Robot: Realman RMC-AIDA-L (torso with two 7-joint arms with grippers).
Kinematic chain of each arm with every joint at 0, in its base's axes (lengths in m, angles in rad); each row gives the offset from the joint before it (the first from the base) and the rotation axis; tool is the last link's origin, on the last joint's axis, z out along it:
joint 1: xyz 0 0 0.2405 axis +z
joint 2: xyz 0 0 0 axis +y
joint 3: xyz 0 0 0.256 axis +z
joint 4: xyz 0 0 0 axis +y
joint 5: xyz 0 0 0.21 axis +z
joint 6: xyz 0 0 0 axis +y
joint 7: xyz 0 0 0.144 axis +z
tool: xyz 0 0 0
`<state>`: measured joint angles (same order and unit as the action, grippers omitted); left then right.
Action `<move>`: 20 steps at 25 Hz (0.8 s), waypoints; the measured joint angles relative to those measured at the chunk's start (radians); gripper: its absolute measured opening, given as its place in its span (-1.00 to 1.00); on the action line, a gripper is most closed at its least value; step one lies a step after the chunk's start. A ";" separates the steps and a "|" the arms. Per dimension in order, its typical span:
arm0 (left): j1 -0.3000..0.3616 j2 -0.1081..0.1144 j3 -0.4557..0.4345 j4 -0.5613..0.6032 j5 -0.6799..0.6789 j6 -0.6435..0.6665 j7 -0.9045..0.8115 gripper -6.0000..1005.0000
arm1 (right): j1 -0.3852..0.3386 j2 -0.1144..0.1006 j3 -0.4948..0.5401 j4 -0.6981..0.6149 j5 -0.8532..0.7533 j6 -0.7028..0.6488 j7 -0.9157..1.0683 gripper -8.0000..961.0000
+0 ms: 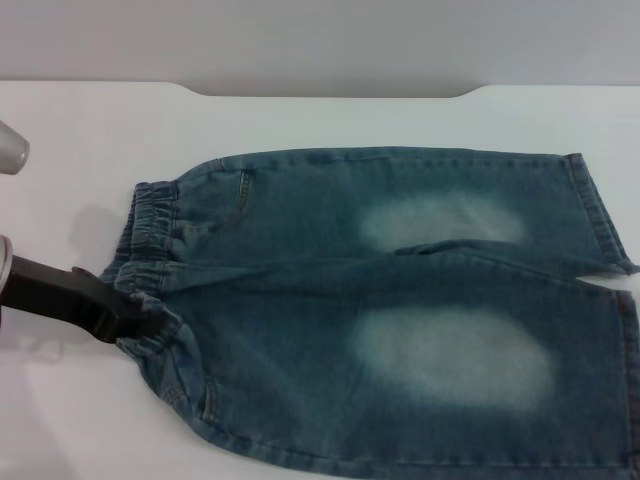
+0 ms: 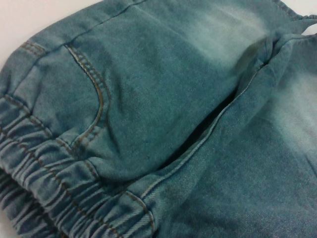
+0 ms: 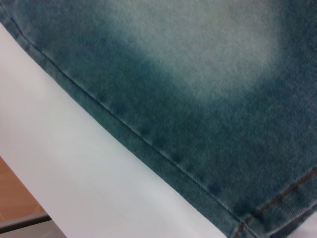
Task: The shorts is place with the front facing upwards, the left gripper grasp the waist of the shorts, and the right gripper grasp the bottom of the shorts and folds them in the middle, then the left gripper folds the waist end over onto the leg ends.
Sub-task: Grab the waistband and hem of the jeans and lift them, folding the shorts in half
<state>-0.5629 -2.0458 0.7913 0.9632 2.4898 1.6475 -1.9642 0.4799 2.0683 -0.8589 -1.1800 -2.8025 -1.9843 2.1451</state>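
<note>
The shorts point(image 1: 380, 310) lie flat on the white table point(image 1: 330, 120), front up, with pale faded patches on both legs. The gathered waist point(image 1: 150, 230) is at the left and the bottom of the shorts, the leg ends point(image 1: 605, 225), is at the right. My left gripper point(image 1: 140, 322) reaches in from the left, its dark tip resting on the nearer part of the waistband. The left wrist view looks closely at the elastic waistband point(image 2: 44, 188) and a front pocket seam point(image 2: 96, 99). The right gripper is out of view; its wrist view shows a denim leg point(image 3: 208, 99) and its side seam.
White table point(image 3: 74, 163) lies bare beside the shorts, and its edge with brown floor point(image 3: 15, 198) beyond shows in the right wrist view. A silver arm part point(image 1: 10, 148) sits at the far left. The table's back edge meets a grey wall.
</note>
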 joint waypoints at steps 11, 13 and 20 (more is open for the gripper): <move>0.000 -0.002 0.002 0.000 0.001 -0.004 0.002 -0.87 | 0.005 -0.001 -0.002 0.009 -0.015 0.011 0.000 0.12; 0.000 -0.002 0.002 0.000 0.001 -0.005 0.001 -0.87 | 0.005 -0.001 -0.002 0.009 -0.015 0.013 -0.002 0.12; -0.001 -0.002 0.003 0.000 -0.003 -0.005 0.001 -0.87 | 0.006 0.000 -0.002 0.010 -0.016 0.026 -0.005 0.12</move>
<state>-0.5638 -2.0477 0.7946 0.9633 2.4867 1.6428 -1.9632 0.4860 2.0684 -0.8612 -1.1703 -2.8180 -1.9586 2.1399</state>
